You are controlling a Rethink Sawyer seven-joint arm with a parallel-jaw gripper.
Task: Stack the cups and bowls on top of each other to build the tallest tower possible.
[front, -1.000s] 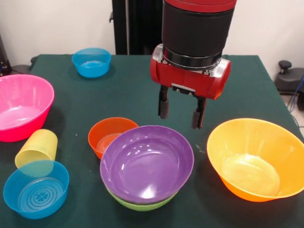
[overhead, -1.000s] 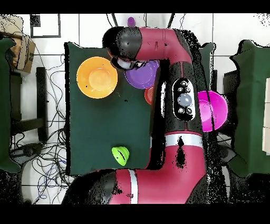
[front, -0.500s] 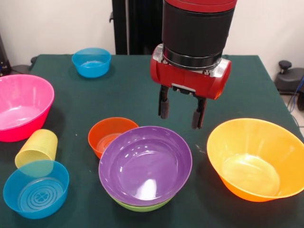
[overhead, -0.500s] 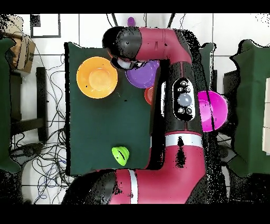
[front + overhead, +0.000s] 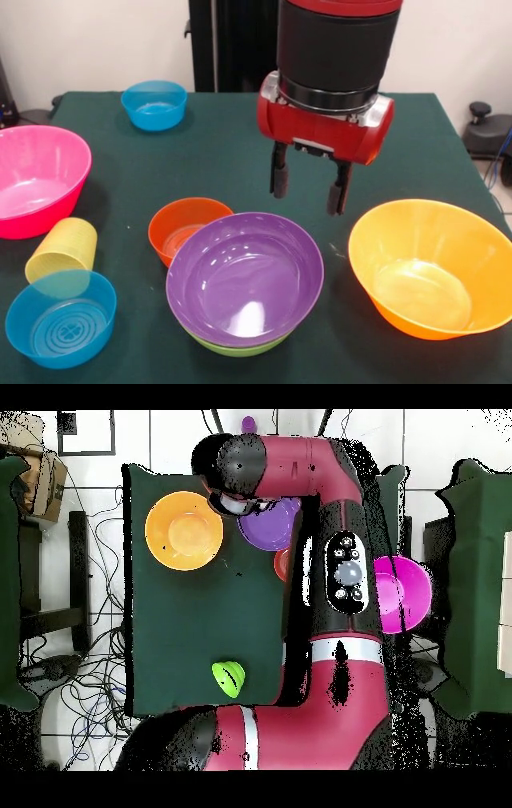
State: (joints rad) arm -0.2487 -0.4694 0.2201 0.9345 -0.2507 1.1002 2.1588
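My gripper [image 5: 308, 189] is open and empty. It hangs above the table just behind the purple bowl [image 5: 244, 276], which sits nested in a lime-green bowl [image 5: 234, 346]. A red-orange bowl [image 5: 186, 228] touches their left side. The big orange bowl [image 5: 432, 268] stands at the right and a big pink bowl [image 5: 36, 180] at the left. The ribbed yellow cup [image 5: 62, 251] leans behind a small blue bowl [image 5: 60, 318]. A second small blue bowl [image 5: 154, 104] is at the back left. In the overhead view the arm hides the gripper, and a second lime-green bowl [image 5: 228, 677] stands apart.
The overhead view shows the orange bowl [image 5: 184, 531], the purple bowl [image 5: 270, 530] and the pink bowl [image 5: 408, 594] around the arm [image 5: 340, 574]. The green table [image 5: 216, 152] ends close in front of the bowls.
The gripper has barely moved, still open. The purple bowl settled slightly to the left on the lime-green bowl.
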